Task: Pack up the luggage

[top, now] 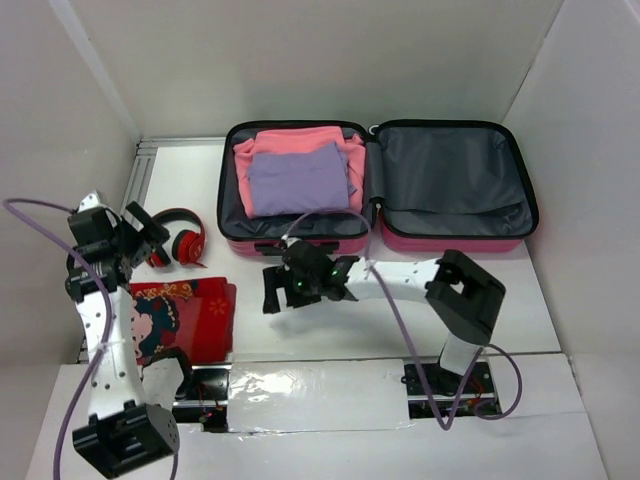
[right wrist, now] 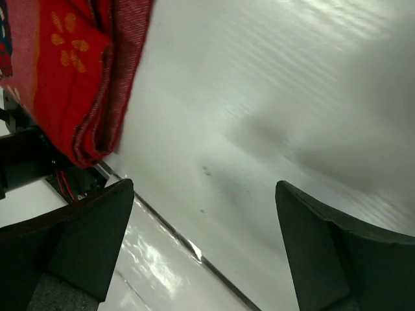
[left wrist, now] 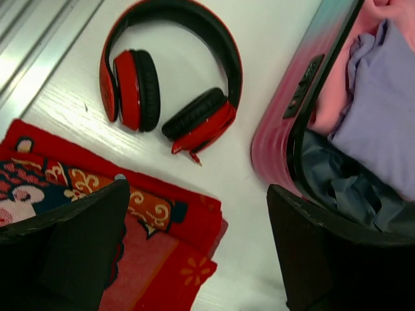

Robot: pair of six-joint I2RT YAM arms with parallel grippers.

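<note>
Hovering wide open and empty, the left gripper (left wrist: 198, 207) is seemingly sizing up the headphones (left wrist: 168, 71), the right gripper (right wrist: 204, 220) the red cloth (right wrist: 71, 71); the luggage (top: 455, 165) is lying open to receive them.

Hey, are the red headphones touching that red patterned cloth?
Apart. The left wrist view shows a strip of bare white table between the headphones and the cloth.

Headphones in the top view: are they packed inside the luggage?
No, the red headphones lie on the table, left of the open luggage, outside its shell.
</note>
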